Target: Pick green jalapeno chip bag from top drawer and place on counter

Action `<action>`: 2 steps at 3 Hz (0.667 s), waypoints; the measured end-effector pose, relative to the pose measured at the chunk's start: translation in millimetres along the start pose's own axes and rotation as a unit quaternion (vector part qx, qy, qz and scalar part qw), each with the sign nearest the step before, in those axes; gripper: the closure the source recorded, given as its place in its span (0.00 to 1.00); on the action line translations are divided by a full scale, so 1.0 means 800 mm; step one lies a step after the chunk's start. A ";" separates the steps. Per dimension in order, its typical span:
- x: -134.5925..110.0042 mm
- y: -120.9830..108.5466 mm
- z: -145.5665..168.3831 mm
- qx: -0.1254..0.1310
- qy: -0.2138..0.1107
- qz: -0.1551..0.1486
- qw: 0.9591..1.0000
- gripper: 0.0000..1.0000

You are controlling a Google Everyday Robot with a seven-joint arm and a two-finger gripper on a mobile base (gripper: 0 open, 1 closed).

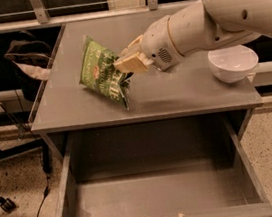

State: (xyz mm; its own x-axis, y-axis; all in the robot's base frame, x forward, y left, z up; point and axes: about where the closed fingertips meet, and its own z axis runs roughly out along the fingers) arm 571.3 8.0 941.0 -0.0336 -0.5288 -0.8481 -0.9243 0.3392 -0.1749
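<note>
The green jalapeno chip bag [102, 73] hangs tilted over the middle of the grey counter [174, 92], its lower corner close to or touching the surface. My gripper [125, 63] is shut on the bag's right edge and holds it from the right. The white arm reaches in from the upper right. The top drawer [158, 193] stands pulled out below the counter, with nothing showing inside it.
A white bowl [232, 63] sits on the counter's right side, partly under my arm. A dark bag and chair legs stand on the floor at the left. A railing runs behind the counter.
</note>
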 end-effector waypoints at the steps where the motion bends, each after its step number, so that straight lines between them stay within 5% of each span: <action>1: -0.021 -0.019 0.027 -0.003 0.003 -0.018 1.000 1.00; 2: -0.027 -0.019 0.032 -0.005 0.002 -0.024 1.000 0.83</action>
State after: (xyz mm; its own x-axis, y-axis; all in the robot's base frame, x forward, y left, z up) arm 595.7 34.5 949.4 0.0087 -0.5479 -0.8365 -0.9285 0.3062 -0.2102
